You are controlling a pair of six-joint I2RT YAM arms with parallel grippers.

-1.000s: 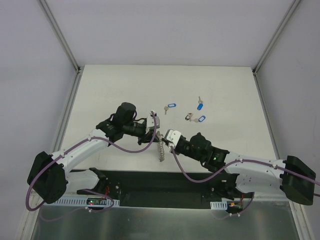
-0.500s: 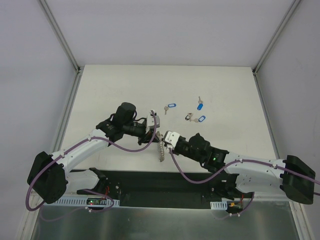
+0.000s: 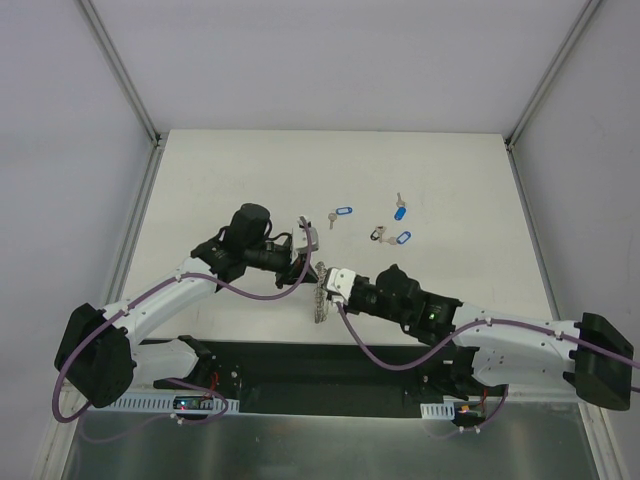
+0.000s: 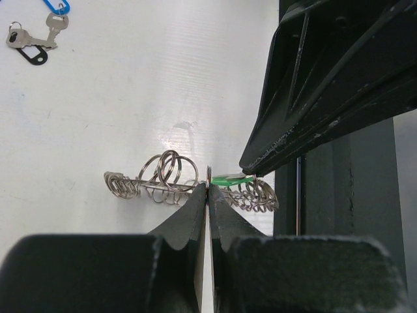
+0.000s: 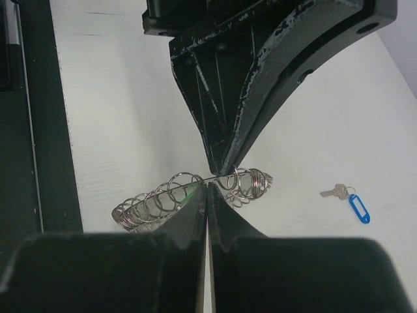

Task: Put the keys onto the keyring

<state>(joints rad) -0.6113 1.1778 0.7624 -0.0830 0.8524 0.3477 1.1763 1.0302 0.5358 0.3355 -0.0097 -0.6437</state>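
Your left fingers (image 4: 195,208), pressed together, pinch the keyring (image 4: 163,176) edge-on over the worktop (image 4: 130,98); your right fingers (image 5: 221,208), meeting them tip to tip, pinch the green-tagged key (image 4: 228,179) at its rim.

From above you cannot see the green-tagged key (image 4: 228,179): both grippers cover it, close to the middle of the worktop's near edge. In the left wrist view only a sliver of its tag shows past the right gripper (image 4: 251,166). Whether it is threaded on the keyring (image 4: 163,179) cannot be told. The left gripper (image 4: 208,190) is blurred up close. A blue-tagged key (image 4: 55,10) is cut off at that view's top edge.
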